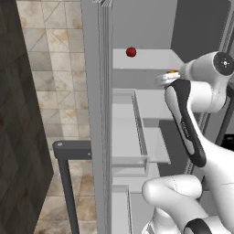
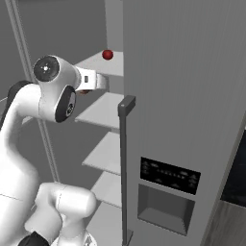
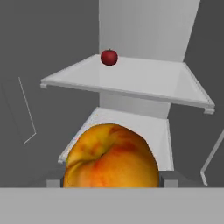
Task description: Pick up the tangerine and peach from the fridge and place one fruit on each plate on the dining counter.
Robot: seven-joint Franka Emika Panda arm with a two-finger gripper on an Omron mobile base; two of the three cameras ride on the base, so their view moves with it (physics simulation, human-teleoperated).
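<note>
The peach (image 3: 111, 156) sits right at the gripper (image 3: 111, 181), large and close in the hand view, red-orange with a yellow blush; it seems clamped between the jaws, with the fingertips visible on both sides of the fruit. The arm reaches into the open fridge (image 2: 182, 96) at a middle shelf (image 3: 131, 120). On the shelf above (image 3: 131, 78) rests a dark red ball (image 3: 109, 57), well apart from the peach.

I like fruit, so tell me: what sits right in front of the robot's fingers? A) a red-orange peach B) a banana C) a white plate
A: the hand view has a big red-orange peach with a yellow blush right up close; a dark red ball sits on the shelf above.
</note>
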